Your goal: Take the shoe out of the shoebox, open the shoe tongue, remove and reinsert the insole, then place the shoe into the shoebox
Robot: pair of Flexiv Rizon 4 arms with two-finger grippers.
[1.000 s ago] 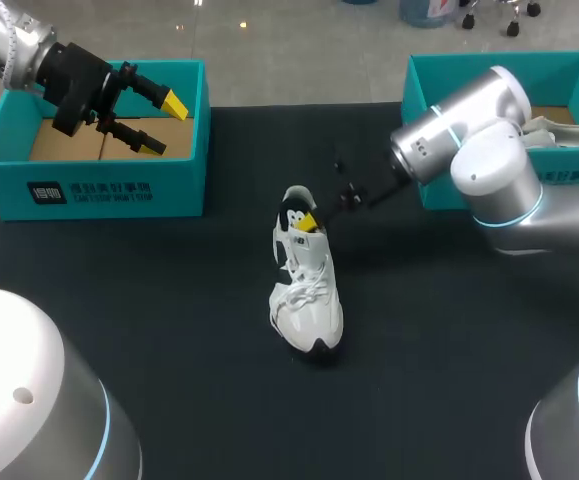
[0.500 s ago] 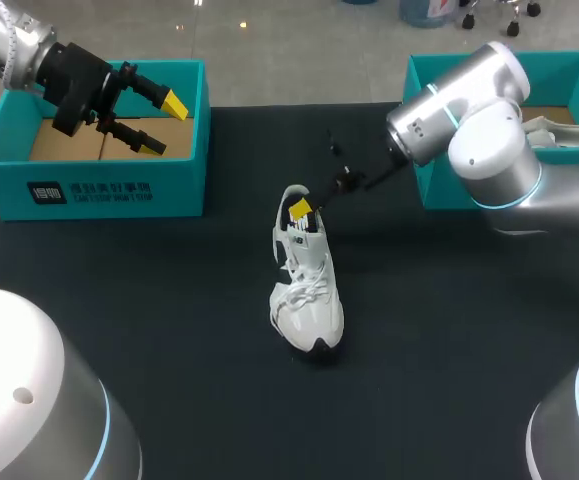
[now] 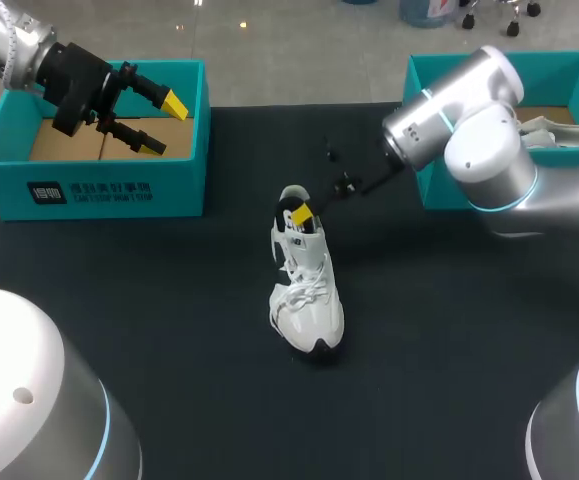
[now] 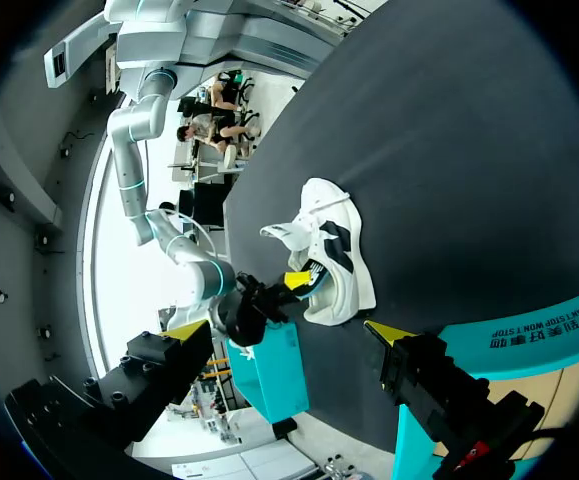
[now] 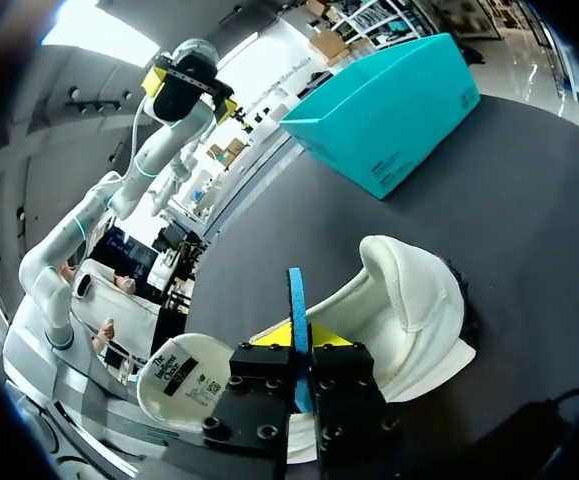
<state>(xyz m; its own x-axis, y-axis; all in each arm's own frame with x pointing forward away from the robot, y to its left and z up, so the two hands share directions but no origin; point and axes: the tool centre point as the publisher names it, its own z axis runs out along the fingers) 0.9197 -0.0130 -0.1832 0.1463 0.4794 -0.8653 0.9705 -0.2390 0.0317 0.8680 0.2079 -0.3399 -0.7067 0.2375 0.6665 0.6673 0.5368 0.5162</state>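
**Table** (image 3: 169, 330): a black surface. 1 teal box stands at each far corner, and the far edge runs between them. The dark strip between the boxes and the broad near half give the arms their room.

**Right arm** (image 3: 469, 120): comes in over the right box and reaches past it toward the middle.

**Left box** (image 3: 119, 195): open-topped, at the far left edge, with a brown cardboard floor showing inside.

**Right box** (image 3: 439, 75): open-topped, at the far right, partly hidden by the right arm. A second white shoe (image 3: 564, 130) lies inside it.

**Shoe** (image 3: 309, 290): white with black patches, upright on its sole at mid-table. Its toe points to the near edge and its heel to the far edge. It stands well apart from both boxes and from every table edge.

**Left gripper** (image 3: 164, 125): hangs above the right part of the left box, well apart from the shoe. Its 2 fingers are spread wide over the cardboard.

**Right gripper** (image 3: 303, 213): sits at the shoe's heel opening. In the right wrist view its 2 fingers are pressed together on the insole.

**Insole** (image 5: 296, 300): a thin, blue-edged sheet, seen edge-on, rising from between the fingers above the shoe's collar.
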